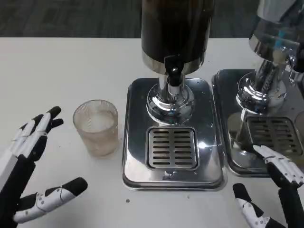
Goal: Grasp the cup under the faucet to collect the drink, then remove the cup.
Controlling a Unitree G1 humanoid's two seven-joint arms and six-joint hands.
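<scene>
While both hands are raised at the near edge, nothing is held yet.

Item 1, left hand (35, 164): fingers spread wide, thumb low and the rest pointing up-right, empty. It sits just left of the cup, apart from it, no contact.

Item 2, right hand (270, 187): fingers also apart, empty, hovering near the front edge of the second drip tray (223, 142); no fingertip touches that tray.

Item 3, cup (96, 127): clear ribbed tumbler, upright on the counter (61, 66), to the left of the main drip tray (135, 137) and beside it, not on it. Not under the faucet (174, 76). Looks empty or nearly so; contents hard to judge through the ribbing.

Item 4, dispenser (175, 33): dark tank w/ black tap, chrome foot standing at the back of the tray, slotted grate (172, 148) in front of it. A second dispenser (273, 42) stands on the tray at right, partly cut off.

Step, est.: pre-grasp, approach to cup. Next move prob. calls for the left hand to close round the cup wall, lift clear of the tray lip, then set it on the grate below the tap. Ribbed glass may be slick; a firm wrap would be safer than a pinch.

Surface and room: white counter, a few small specks near the front; dark patterned floor or carpet beyond the far edge.
</scene>
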